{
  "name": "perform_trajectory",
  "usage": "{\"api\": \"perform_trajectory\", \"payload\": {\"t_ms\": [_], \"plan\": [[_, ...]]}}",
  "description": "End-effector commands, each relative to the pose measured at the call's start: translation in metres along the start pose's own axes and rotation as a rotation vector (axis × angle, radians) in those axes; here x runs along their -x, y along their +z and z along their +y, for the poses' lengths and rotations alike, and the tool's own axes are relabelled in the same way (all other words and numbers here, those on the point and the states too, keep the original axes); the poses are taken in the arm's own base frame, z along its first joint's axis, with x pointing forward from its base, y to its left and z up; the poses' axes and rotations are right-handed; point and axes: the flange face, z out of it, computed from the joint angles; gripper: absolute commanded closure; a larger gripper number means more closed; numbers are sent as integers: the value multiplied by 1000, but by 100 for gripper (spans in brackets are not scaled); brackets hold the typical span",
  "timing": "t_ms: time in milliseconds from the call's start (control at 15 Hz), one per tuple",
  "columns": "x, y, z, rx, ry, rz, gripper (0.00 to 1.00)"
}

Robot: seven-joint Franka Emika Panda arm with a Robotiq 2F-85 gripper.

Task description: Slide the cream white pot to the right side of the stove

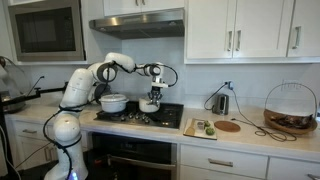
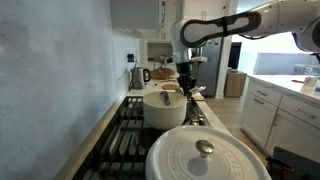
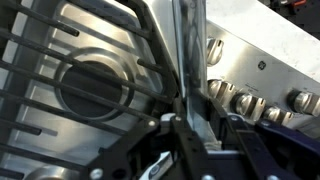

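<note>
- The gripper (image 1: pixel 150 104) hangs low over the stove (image 1: pixel 168 119), with the fingers pointing down toward the black grate.
- The fingers are a little apart, most likely closed on something. In the wrist view they are only dark shapes at the lower edge, and in both exterior views they are small.
- The cream white pot (image 1: pixel 113 102) stands on the stove near the gripper, on the side where the robot base is. No gap shows between the pot and the gripper.
- In an exterior view the same pot (image 2: pixel 165 110) is seen just beside the gripper, with its rim a little lower than the wrist.
- Directly under the gripper, the wrist view shows the grate (image 3: pixel 60 50) and a round burner (image 3: pixel 95 85). A row of metal knobs (image 3: pixel 250 103) is on the steel panel next to them.
- On the far side of the gripper from the pot, on the counter, lie a cutting board (image 1: pixel 200 127) and a kettle (image 1: pixel 221 102). A wire basket (image 1: pixel 290 108) stands further away.
- A second white pot with a lid (image 2: pixel 205 155) stands well apart from the gripper, very close to the camera.
</note>
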Motion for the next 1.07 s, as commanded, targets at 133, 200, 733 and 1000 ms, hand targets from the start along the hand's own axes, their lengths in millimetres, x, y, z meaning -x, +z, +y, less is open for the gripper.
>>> {"api": "perform_trajectory", "payload": {"t_ms": [133, 200, 733, 1000], "plan": [[20, -24, 21, 37, 41, -8, 93], [18, -27, 20, 41, 40, -8, 93], [25, -35, 29, 70, 65, -17, 93], [36, -33, 38, 68, 87, -18, 93]]}}
